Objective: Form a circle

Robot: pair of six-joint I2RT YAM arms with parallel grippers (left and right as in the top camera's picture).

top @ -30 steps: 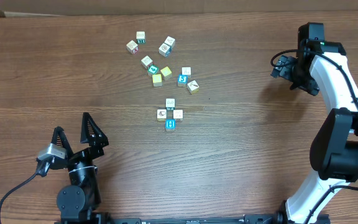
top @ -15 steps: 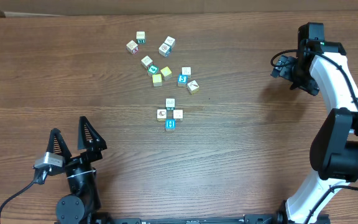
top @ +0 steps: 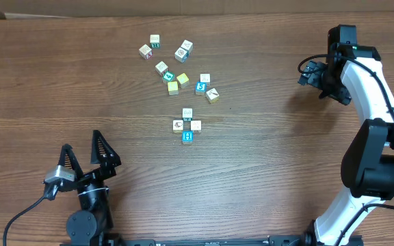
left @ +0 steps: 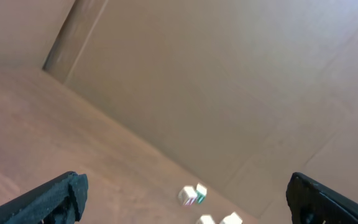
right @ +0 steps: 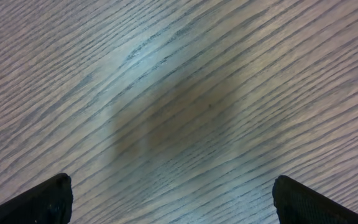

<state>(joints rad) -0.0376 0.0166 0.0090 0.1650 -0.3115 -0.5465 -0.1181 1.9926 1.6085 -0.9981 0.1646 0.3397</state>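
Observation:
The circle point(top: 187, 125) is a tiny ring of cubes near the table's middle: whitish picture-faced ones and a blue H cube point(top: 187, 137) on its near side. My left gripper point(top: 81, 142) stands open at the near left, well apart from the ring, with nothing between its fingers. In the left wrist view that gripper point(left: 185, 188) looks out across the wood at a few blurred cubes point(left: 192, 195) far off. My right gripper point(top: 308, 72) hangs open at the far right over bare wood. The right wrist view shows this gripper point(right: 173, 194) above wood grain only.
A loose scatter of white, yellow and teal cubes point(top: 176, 65) lies beyond the ring, toward the back. A cardboard wall point(left: 229, 74) rises behind the table. The right arm's white links point(top: 368, 89) run along the right side.
My left gripper has shifted a little toward the near edge, staying open. The right arm and the cubes have not moved.

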